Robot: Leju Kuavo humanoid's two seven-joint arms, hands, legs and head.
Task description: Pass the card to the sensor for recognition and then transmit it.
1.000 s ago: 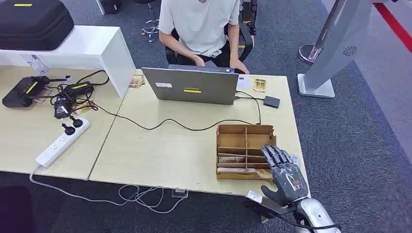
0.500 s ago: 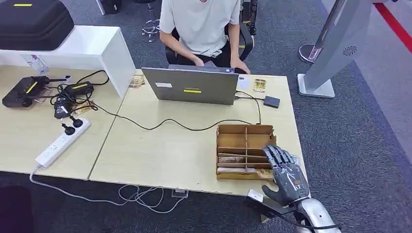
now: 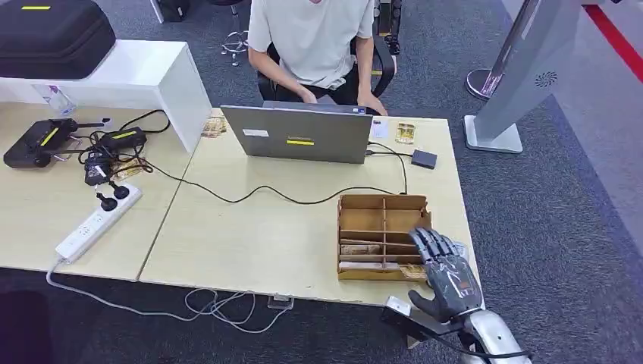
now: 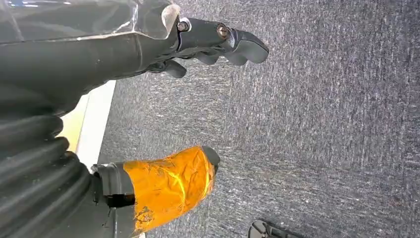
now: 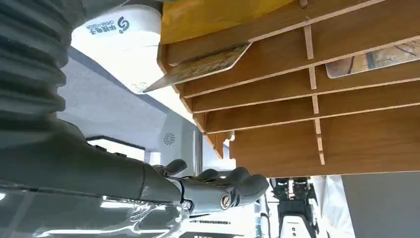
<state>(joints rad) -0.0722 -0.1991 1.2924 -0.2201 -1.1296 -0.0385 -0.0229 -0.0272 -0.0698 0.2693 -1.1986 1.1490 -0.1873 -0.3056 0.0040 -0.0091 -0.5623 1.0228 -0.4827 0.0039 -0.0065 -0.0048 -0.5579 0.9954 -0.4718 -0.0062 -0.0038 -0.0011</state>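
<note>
A wooden divider box [image 3: 383,203] stands at the table's front right, with cards [image 3: 362,248] lying in its near slots. My right hand [image 3: 447,274] hovers over the box's near right corner, fingers spread and holding nothing. In the right wrist view a card [image 5: 200,68] sticks out of a slot past the box's edge, and my dark fingers [image 5: 225,191] sit apart from it. A small black device [image 3: 424,158] on a cable lies beside the laptop. My left hand [image 4: 148,124] hangs over grey carpet, with nothing between its fingers [image 4: 223,42] and its orange-taped thumb [image 4: 171,186].
A person sits behind an open laptop [image 3: 299,134] at the far edge of the table [image 3: 250,243]. A black cable [image 3: 265,193] crosses the middle. A power strip [image 3: 95,224] and tangled chargers lie to the left. A grey stand [image 3: 508,91] rises from the floor at the right.
My right hand has drifted slightly back toward the table's front edge, staying over the box's near right corner. Nothing else has moved.
</note>
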